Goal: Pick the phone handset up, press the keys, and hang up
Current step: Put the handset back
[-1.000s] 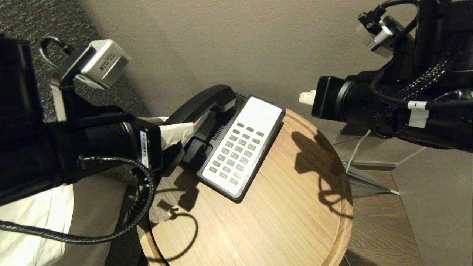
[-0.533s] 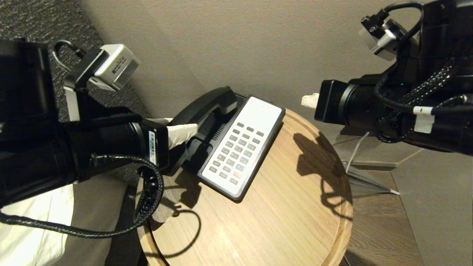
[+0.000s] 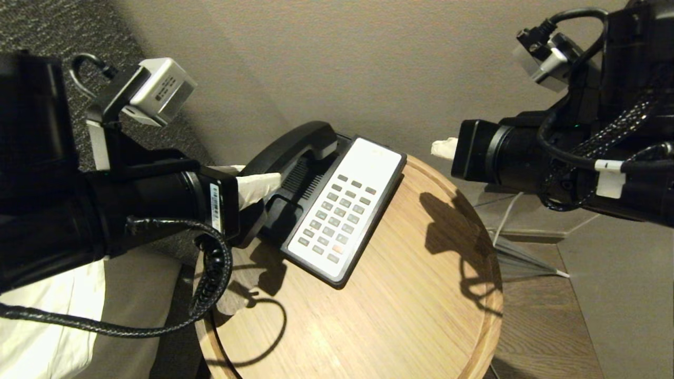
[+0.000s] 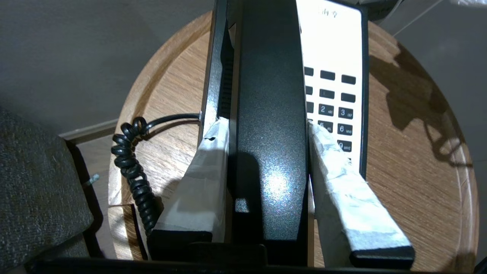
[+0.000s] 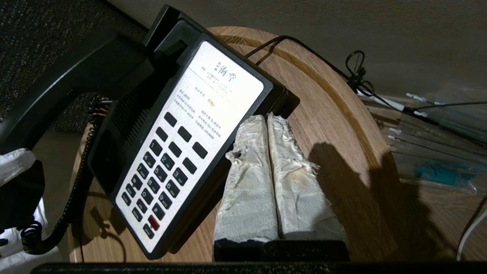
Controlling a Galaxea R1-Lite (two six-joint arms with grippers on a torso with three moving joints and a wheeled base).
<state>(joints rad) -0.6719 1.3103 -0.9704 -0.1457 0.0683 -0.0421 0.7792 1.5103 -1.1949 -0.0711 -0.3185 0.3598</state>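
A: Item one — long curved matte-black plastic phone handset (image 3: 295, 147), with blocky ends. Location?

B: Raised at a tilt over the cradle side of the black-and-white phone base (image 3: 342, 210), far end nearest the cradle. Held by the left pincer (image 4: 268, 137), whose white-wrapped fingers (image 4: 205, 171) press against both long sides of the receiver.

A: Item two — black coiled cord (image 4: 133, 171)?

B: Hangs from the near end of the handset, off the edge of the surface, with a straight length running to the side of the base.

A: Item three — the base itself?

B: Lies flat on the round light-wood surface (image 3: 400, 316), white faceplate up, rows of dark keys, one red key (image 5: 153, 222) near the lower end. Printed characters at the head of the plate.

A: Item four — right pincer (image 5: 266, 120)?

B: Both wrapped fingers pressed together, nothing between them. Hovers just beside the far corner of the base, above the surface.

A: Item five — surroundings?

B: Beige wall (image 3: 368, 63) behind; thin cables (image 5: 380, 99) past the surface's rim.
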